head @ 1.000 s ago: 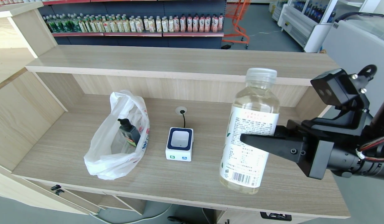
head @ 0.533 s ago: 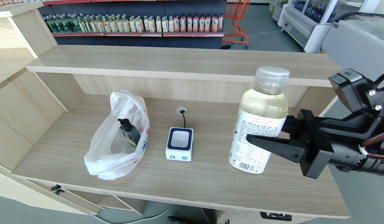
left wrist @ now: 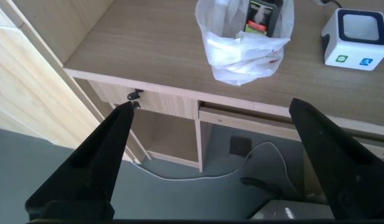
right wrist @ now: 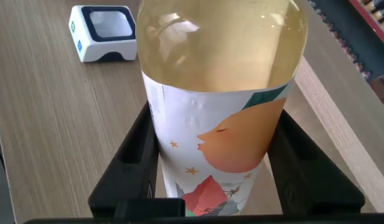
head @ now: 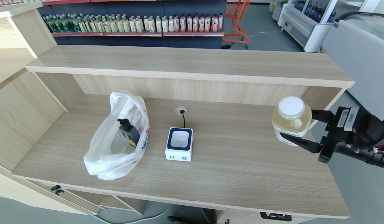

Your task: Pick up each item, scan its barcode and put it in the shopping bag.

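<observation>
Black and spread wide, the left pincer (left wrist: 210, 106) hangs out in front of the counter (left wrist: 148, 56), higher than its front edge, with nothing between its fingers (left wrist: 92, 162). From there the bag (left wrist: 241, 43) and the scanner (left wrist: 353, 37) show on the wood beyond.

High above the pale wood-grain counter (head: 229, 174) the right pincer (head: 297, 123) is at the right end, close to the side wall. It pinches the bottle (head: 291, 119) around the label, one finger on each side. The bottle is tipped, with a white cap and pale yellow drink inside. Whether its base touches the wood cannot be told. The right wrist view shows the same grip: the right pincer (right wrist: 220, 180) is pressed against both sides of the bottle (right wrist: 223, 124), with the scanner (right wrist: 104, 31) well apart from it on the counter (right wrist: 55, 124).

Toward the left end, the white plastic bag (head: 117, 140) sits open, and a dark pump bottle (head: 128, 132) stands inside it. Just beside the bag, near the middle, lies the white and blue scanner (head: 179, 143), window facing up. Its cable (head: 182, 119) runs back into a round hole in the counter.

Behind rises a raised ledge (head: 179, 62). Beyond it, a store shelf (head: 132, 23) holds rows of drink bottles, with an orange rack (head: 238, 18) and freezers (head: 304, 21) to its right.
</observation>
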### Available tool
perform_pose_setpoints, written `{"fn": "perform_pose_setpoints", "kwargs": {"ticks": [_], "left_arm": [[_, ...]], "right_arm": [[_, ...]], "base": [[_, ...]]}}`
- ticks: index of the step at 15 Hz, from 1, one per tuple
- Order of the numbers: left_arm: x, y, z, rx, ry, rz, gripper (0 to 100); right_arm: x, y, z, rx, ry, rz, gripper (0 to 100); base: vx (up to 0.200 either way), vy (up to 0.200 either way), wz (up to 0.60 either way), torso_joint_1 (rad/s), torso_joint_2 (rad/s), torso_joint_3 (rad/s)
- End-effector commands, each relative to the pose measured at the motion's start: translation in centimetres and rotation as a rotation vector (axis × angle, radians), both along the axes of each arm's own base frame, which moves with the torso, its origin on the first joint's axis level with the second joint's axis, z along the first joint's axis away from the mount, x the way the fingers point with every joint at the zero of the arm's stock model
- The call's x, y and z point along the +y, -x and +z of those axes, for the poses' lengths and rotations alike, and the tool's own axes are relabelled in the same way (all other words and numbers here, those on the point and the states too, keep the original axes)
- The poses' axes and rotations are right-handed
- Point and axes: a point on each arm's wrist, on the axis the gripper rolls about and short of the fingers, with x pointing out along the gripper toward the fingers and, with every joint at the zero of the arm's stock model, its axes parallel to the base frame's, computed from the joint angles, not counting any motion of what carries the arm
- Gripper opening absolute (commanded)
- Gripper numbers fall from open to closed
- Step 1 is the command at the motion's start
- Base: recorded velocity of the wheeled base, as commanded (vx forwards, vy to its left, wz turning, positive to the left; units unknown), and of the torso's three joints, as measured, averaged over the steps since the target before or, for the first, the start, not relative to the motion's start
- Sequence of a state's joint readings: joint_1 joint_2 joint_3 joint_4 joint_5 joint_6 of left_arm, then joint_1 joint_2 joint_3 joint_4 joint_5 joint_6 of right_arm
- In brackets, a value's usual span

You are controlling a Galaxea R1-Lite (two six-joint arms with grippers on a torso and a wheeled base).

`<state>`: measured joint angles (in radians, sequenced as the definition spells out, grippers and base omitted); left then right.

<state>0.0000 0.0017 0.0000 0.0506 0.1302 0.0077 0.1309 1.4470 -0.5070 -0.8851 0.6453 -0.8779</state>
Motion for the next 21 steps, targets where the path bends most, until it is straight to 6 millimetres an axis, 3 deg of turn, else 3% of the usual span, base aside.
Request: {"fn": "perform_pose_setpoints", "kwargs": {"ticks": [1, 9, 21], "left_arm": [[0.0, 0.0, 0.0, 0.000, 0.000, 0.000, 100], [0.0, 0.0, 0.0, 0.000, -0.002, 0.000, 100], [0.0, 0.0, 0.0, 0.000, -0.002, 0.000, 100]], "right_arm": [[-0.6, 0.4, -0.1, -0.026, 0.028, -0.057, 0], [-0.7, 1.3, 0.0, -0.071, 0.032, -0.052, 0], [-0.3, -0.2, -1.3, -0.019, 0.022, 0.000, 0]], "base": [[0.000, 0.000, 0.00, 0.000, 0.00, 0.000], [0.000, 0.000, 0.00, 0.000, 0.00, 0.000], [0.000, 0.200, 0.00, 0.002, 0.00, 0.005]]}}
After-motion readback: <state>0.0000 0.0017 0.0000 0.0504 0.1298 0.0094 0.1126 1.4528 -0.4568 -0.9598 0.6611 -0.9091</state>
